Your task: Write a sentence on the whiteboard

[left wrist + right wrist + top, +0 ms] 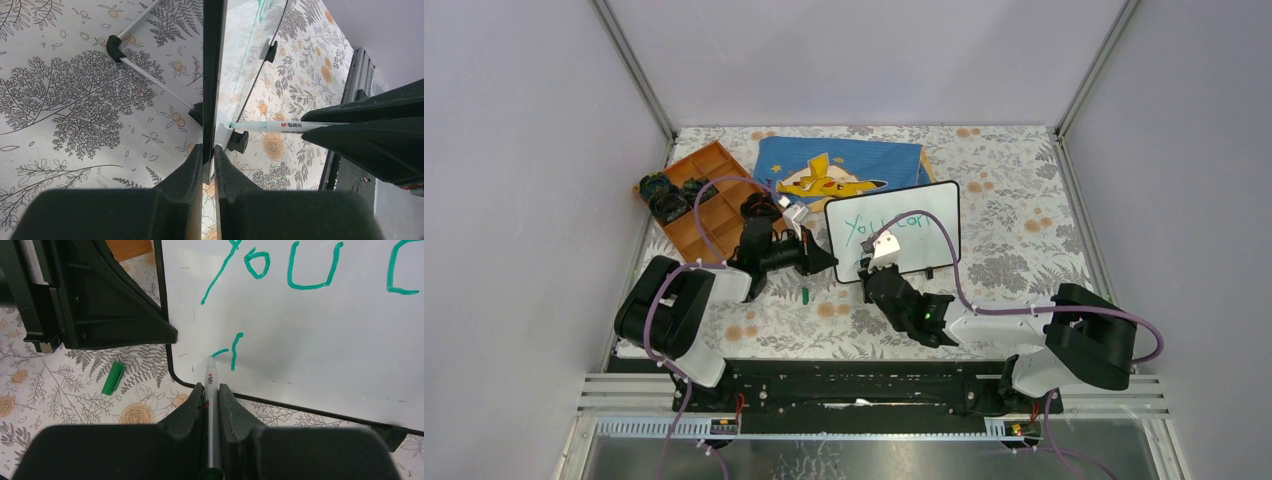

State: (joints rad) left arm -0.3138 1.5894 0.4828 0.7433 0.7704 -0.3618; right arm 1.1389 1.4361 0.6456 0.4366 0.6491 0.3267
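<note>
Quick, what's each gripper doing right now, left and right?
Left gripper: shut on the whiteboard, clamping its edge.
Right gripper: shut on the marker.

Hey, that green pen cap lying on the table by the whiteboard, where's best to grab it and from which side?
Take the green cap at mid-length, pinched across its narrow width, coming down from above. It lies flat on the tablecloth, apart from the whiteboard, so both long sides look free.
</note>
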